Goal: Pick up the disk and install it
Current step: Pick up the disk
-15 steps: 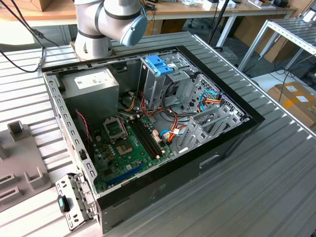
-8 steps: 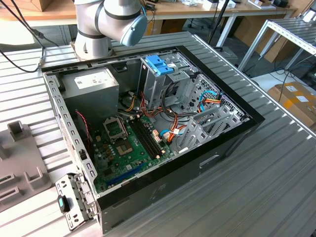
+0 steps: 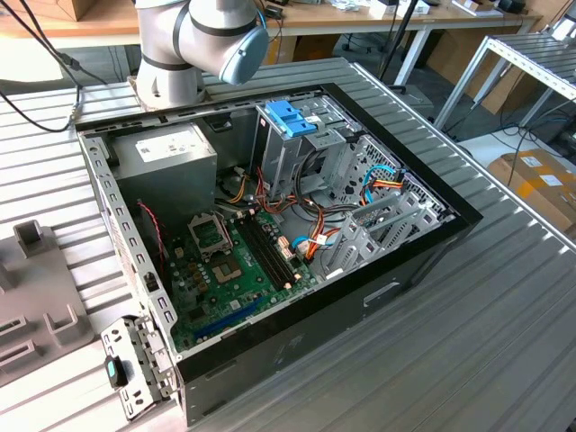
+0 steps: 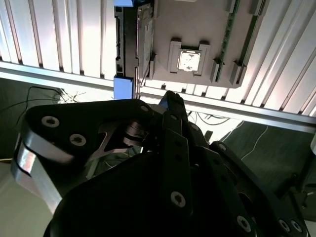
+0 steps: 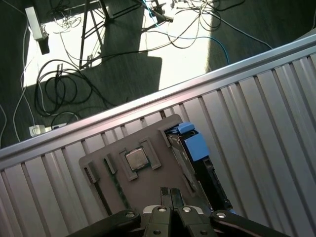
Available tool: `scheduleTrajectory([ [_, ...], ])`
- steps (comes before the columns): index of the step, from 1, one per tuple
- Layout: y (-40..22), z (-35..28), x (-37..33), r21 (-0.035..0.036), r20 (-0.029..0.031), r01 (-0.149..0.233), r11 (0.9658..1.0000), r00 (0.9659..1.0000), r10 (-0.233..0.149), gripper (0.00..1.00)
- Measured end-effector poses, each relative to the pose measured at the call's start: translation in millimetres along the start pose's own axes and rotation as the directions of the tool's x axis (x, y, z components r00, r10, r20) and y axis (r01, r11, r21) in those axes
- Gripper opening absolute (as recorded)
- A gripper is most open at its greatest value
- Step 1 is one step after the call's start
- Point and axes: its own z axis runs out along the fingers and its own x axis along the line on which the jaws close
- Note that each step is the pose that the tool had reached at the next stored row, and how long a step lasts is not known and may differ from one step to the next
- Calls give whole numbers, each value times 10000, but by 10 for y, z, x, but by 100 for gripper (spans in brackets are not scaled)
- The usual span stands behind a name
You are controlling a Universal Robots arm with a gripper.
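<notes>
My jaws, pressed together and empty, hover over the grey tray (image 5: pixel 153 181) near the worktop (image 5: pixel 256 113) edge, where the disk (image 5: pixel 193 147) stands on edge.

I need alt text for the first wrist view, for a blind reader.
The closed pincer hangs above a grey holder on a ribbed metal table; the disk, with blue rails, stands on edge in the holder near a chip.

The arm (image 3: pixel 180 40) is a stout silver-grey tube with a round light-blue joint cap (image 3: pixel 243 47), and the black pincer (image 5: pixel 171 193) has angular black links (image 4: pixel 175 158) behind its tips, studded with silver screws (image 4: pixel 50 121).
</notes>
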Motion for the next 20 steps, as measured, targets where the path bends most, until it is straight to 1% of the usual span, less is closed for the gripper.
scheduleTrajectory([
  [11, 0, -1, 0, -8, -13, 272, 9996, 9996, -272, 11],
  [14, 0, 0, 0, -10, -18, 405, 9992, 9992, -405, 11],
  [20, 0, 0, 0, -14, -24, 551, 9985, 9985, -551, 11],
])
